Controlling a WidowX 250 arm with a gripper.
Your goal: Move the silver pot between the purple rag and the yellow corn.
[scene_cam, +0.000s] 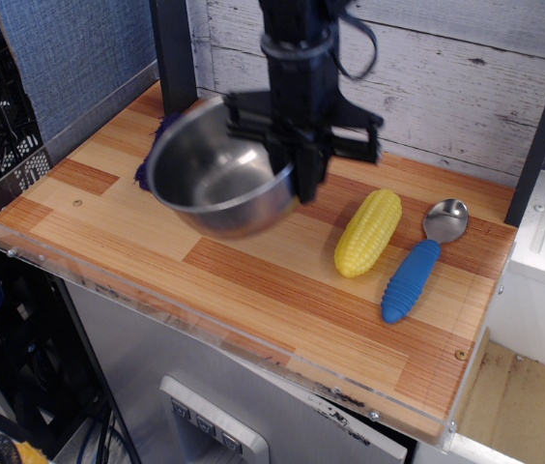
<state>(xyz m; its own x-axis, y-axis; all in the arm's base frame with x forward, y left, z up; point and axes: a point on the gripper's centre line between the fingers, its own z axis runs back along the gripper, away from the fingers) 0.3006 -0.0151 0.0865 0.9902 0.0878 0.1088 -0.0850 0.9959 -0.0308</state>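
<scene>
Stainless steel catches our eye first: the large round shiny silver pot (216,179), a handleless bowl with a rolled rim, hangs tilted above the striped wooden tabletop (253,290), its open mouth turned up and toward the left. We see the black robot hand (303,179) coming down from above at the bowl's right side, clamped on the rim there, with one dark finger (308,174) showing outside the wall. The bowl sits in the picture between the left part of the board and the bright yellow plastic toy corn cob (368,233), and it does not touch the cob. Behind the bowl's left edge we can make out only a thin sliver of the dark purple knitted rag (144,170); the bowl covers most of it from this view, so we cannot tell how the rag lies. The corn cob rests flat on the tabletop, running diagonally, with its upper end toward the back wall. Just beside it on the right lies a spoon with a ribbed blue handle and a small metal head (421,256), roughly parallel to the cob and apart from it. A clear plastic lip (166,309) edges the front of the tabletop, and whitewashed wooden planks (446,77) form the wall behind.
</scene>
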